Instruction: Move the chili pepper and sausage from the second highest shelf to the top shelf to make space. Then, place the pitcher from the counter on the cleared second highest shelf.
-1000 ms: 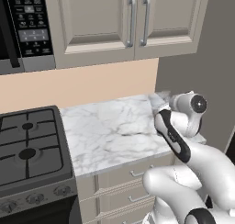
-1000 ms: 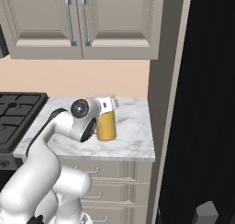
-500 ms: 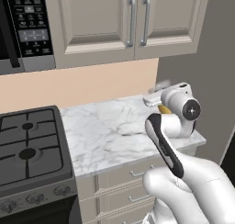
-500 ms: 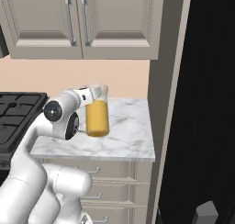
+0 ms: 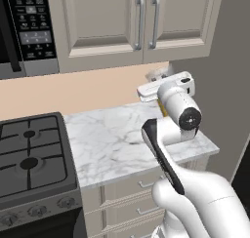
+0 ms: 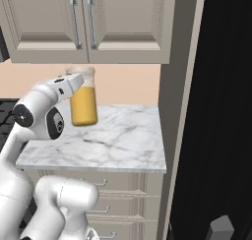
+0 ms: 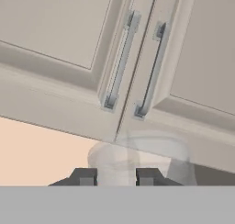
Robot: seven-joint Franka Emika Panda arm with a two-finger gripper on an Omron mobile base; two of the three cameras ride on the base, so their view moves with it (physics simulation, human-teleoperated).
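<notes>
Stage: pitcher leg of the task, transfer toward the fridge judged under way.
Gripper: closed almost fully on the pitcher's clear rim; one dark fingertip each side of the wall in the hand view.
Pitcher: clear of the counter, hanging in air over the marble just under the upper cabinets; upright or nearly so, orange-yellow liquid level inside.
Left base view: pitcher mostly hidden behind the wrist; only the clear top and a sliver of the yellow body visible.
Done, as judged: pickup from counter complete.
Chili pepper and sausage: no sight of either, nor of any shelf; cannot tell whether already moved to the top shelf. Pitcher in hand suggests yes, unconfirmed.
Fridge: dark mass at right edge of right base view; interior too black to read.
Left to do: carry to the right, into the fridge, set down on second highest shelf, release.
Risk: liquid load held by the rim only; tilt during swing could spill; cabinet underside close above.
</notes>
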